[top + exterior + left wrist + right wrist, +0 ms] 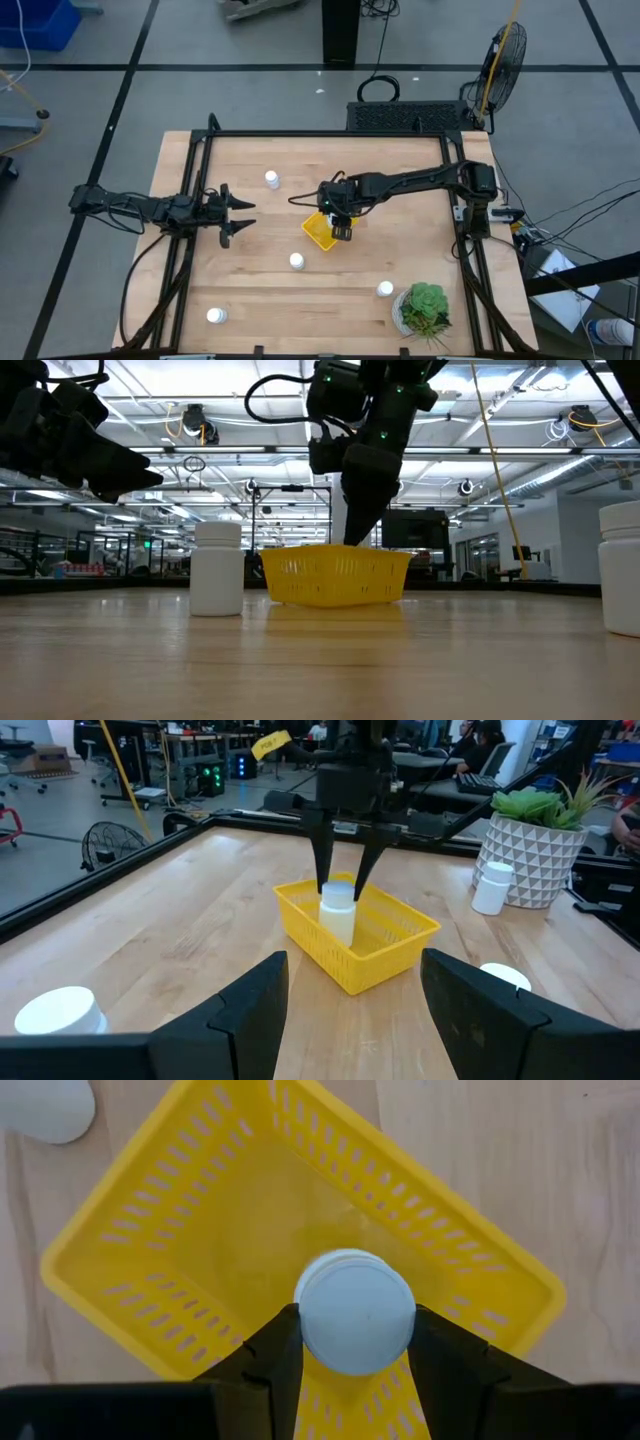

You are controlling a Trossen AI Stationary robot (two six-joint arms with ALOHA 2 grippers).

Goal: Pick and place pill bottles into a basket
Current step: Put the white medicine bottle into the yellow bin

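Gripping a white pill bottle (355, 1312) upright inside the yellow basket (180, 1230) mid-table, the right gripper (352, 1342) is pinching its cap. Left gripper (236, 217) is hovering partly open at the table's left. No label text is showing legibly.

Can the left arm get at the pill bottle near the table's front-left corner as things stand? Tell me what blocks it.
Probably yes. The left gripper is open and empty at the table's left side, and the front-left pill bottle stands alone on bare wood. The right gripper is busy at the yellow basket, well clear.

Potted plant (425, 308) at table (250, 170) corner; fan (503, 55) on floor
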